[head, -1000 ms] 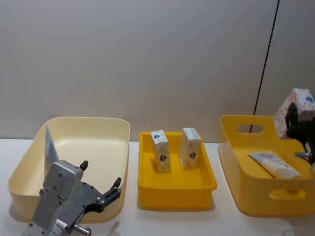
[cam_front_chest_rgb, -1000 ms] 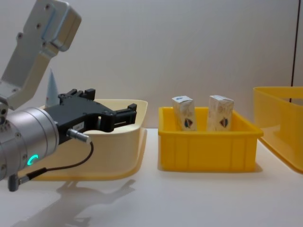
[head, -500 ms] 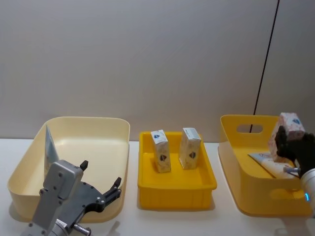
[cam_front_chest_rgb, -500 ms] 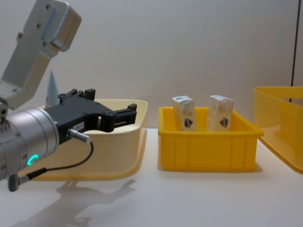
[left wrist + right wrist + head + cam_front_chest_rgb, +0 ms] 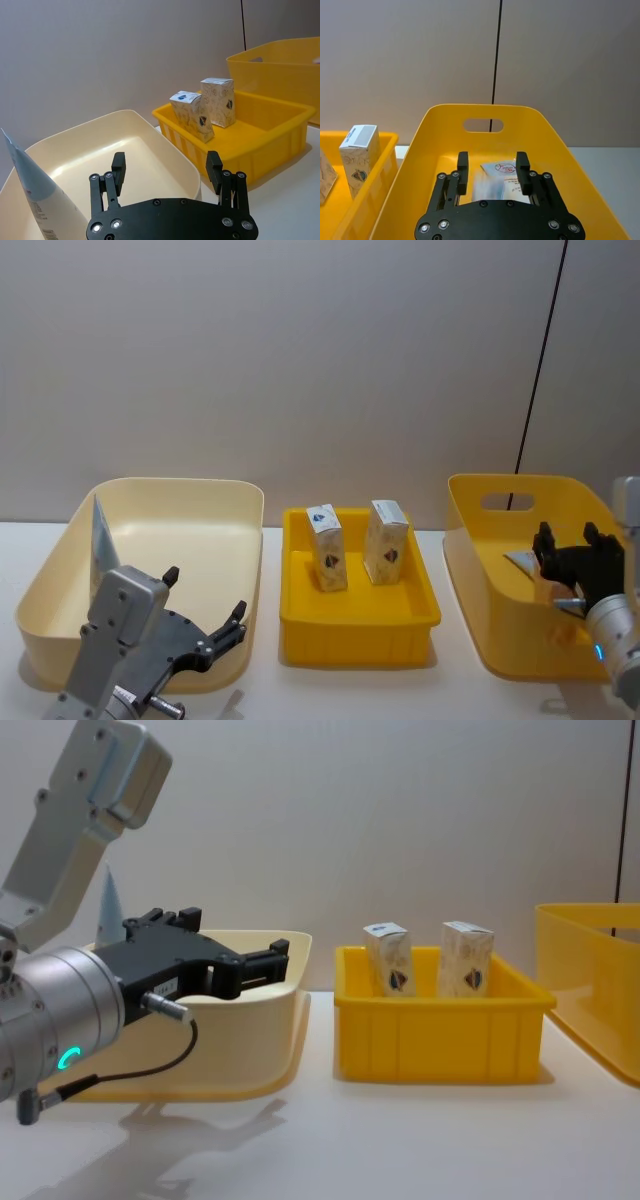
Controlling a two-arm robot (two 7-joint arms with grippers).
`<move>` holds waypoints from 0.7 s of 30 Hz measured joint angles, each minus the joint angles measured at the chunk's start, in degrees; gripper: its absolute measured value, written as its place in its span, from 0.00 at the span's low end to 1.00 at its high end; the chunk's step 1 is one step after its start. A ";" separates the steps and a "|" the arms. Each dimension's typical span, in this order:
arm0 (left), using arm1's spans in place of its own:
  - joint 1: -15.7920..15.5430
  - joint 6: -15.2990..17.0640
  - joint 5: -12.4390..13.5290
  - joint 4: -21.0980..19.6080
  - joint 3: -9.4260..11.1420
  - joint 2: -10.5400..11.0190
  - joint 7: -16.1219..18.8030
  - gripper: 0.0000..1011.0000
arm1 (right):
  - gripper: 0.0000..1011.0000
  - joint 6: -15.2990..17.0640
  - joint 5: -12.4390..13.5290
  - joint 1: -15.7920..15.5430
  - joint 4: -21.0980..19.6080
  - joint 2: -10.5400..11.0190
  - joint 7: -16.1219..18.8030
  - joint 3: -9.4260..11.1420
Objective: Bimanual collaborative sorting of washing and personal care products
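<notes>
Two small white cartons [image 5: 327,547] [image 5: 386,540] with orange pattern stand in the middle yellow tray [image 5: 355,625]. The chest view also shows these cartons [image 5: 390,958] [image 5: 466,958]. A light-blue tube [image 5: 99,535] leans in the cream bin [image 5: 170,490]. My left gripper [image 5: 204,594] hovers open at that bin's near rim, holding nothing. My right gripper [image 5: 566,532] is open inside the handled yellow basket [image 5: 500,640], above a white tube [image 5: 500,168] lying on its floor. A pale blurred shape [image 5: 487,189] lies just under its fingers.
The three containers stand in a row on a white table, cream bin at the left, tray in the middle, basket at the right. A grey wall with a thin black vertical line rises close behind them. Bare table runs along the front.
My right gripper came down into the basket with a patterned carton and has opened; the carton is no longer between its fingers. The left arm has not moved.
</notes>
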 joint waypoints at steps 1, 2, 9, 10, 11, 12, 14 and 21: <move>0.00 0.00 0.00 0.00 0.00 0.00 0.00 0.99 | 0.59 0.06 -0.05 0.02 0.08 -0.01 -0.02 -0.03; 0.00 0.00 0.00 0.00 0.00 0.00 0.00 0.99 | 0.61 0.15 -0.12 0.06 0.18 -0.03 -0.05 -0.07; 0.00 0.00 0.00 0.00 0.00 0.00 0.00 0.99 | 0.82 0.80 -0.48 0.31 0.85 -0.23 -0.24 -0.38; 0.00 0.00 0.00 0.00 0.00 0.00 0.00 0.99 | 0.86 0.86 -0.51 0.33 0.90 -0.24 -0.25 -0.40; 0.00 0.00 0.00 0.00 0.00 0.00 0.00 0.99 | 0.89 0.91 -0.54 0.35 0.97 -0.26 -0.26 -0.41; 0.00 0.00 0.00 0.00 0.00 0.00 0.00 0.99 | 0.91 0.94 -0.56 0.36 1.00 -0.27 -0.26 -0.42; 0.00 0.00 0.00 0.00 0.00 0.00 0.00 0.99 | 0.95 1.01 -0.62 0.41 1.10 -0.30 -0.28 -0.46; 0.00 0.00 0.00 0.00 0.00 0.00 0.00 0.99 | 0.99 0.78 -0.69 0.43 1.20 -0.41 -0.27 -0.44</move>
